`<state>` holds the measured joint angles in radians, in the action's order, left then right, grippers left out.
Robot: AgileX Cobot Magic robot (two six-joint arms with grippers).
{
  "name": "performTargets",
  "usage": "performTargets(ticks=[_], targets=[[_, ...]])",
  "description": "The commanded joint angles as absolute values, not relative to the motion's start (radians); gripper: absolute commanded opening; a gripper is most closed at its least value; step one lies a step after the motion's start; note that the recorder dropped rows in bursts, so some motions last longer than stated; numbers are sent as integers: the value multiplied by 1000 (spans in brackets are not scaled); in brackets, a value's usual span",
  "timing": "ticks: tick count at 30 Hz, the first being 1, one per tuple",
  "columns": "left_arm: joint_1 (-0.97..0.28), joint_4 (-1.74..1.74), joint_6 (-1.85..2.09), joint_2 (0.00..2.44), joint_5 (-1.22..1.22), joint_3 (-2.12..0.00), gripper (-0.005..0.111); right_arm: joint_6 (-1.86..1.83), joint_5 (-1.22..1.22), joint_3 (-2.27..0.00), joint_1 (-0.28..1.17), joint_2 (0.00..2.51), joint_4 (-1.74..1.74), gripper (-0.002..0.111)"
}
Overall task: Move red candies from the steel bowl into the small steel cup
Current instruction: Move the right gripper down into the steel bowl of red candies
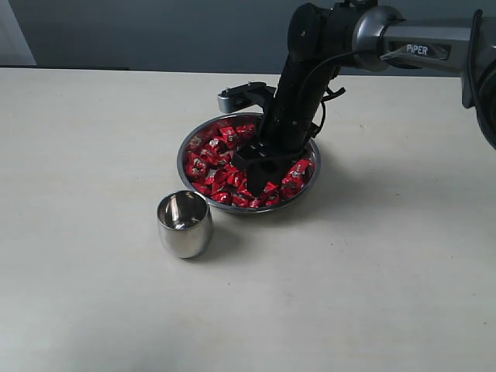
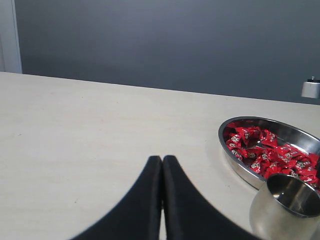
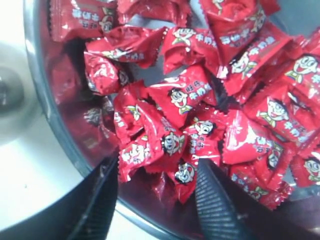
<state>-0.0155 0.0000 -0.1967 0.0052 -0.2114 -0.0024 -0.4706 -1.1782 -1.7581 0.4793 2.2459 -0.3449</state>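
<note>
Red candies [image 3: 185,100] lie between the spread jaws of the right tool [image 3: 155,200], low in the steel bowl [image 1: 186,146]. The small steel cup [image 1: 184,225] stands just beside it on the pale bench [image 1: 372,271]. The left tool [image 2: 161,200], pressed together, hovers apart; a grey wall [image 2: 150,40] stands behind.

A pale table [image 1: 372,279] stands before a grey wall [image 1: 155,31]. At the table's centre sits a wide steel bowl [image 1: 183,147] filled with red candies [image 1: 213,159]. A black robot arm [image 1: 298,93] reaches in from the far right, its right gripper [image 1: 260,172] lowered among the candies. A small steel cup [image 1: 184,226] stands upright just beside the bowl's near-left rim.
</note>
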Motion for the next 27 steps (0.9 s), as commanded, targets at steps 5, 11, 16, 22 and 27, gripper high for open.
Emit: performTargets(ticks=[5,11,16,22,27], targets=[[-22,0,-200,0,-206,0,0,-471,-1176,-1759,478,2244,-350,47],[-22,0,-200,0,-206,0,0,-471,-1174,-1759,478,2244,-350,47],[-22,0,-200,0,-206,0,0,-482,-1172,-1759,478,2244,-350,47],[-22,0,-200,0,-206,0,0,-490,-1160,-1759,478,2244,-350,47],[-22,0,-200,0,-206,0,0,-490,-1160,-1759,478,2244,-350,47]])
